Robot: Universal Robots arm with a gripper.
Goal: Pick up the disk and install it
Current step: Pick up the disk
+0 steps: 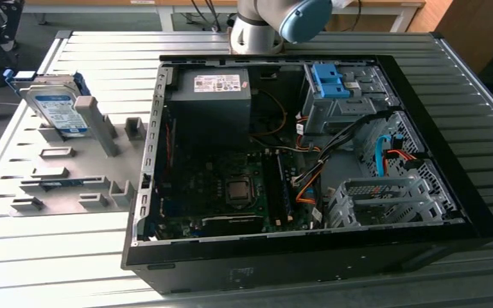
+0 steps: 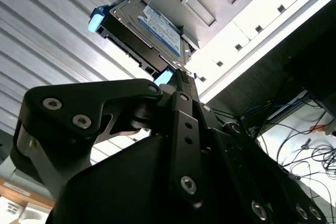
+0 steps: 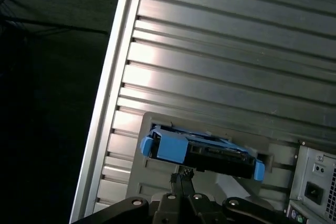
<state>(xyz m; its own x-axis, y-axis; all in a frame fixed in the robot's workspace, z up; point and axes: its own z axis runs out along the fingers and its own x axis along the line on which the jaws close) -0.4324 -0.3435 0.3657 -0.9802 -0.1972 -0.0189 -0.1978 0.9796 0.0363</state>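
The claw hangs just short of the silver-grey rectangular hard disk with blue plastic rails, apart from it. Open or closed? Cannot tell. The disk stands on edge in the grey slotted fixture plate, upper left of the exterior view, near the edge of the ribbed metal table. Open ribbed surface surrounds the plate, and the open black computer case borders it on the exterior view's right.

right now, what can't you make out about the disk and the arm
Exterior view: part of the disk stands behind the grey holder's post.
Second wrist view: the gripper covers the disk's near corner.
First wrist view: the disk is seen edge-on, label face turned away.
Exterior view: the arm is cut off by the top edge.
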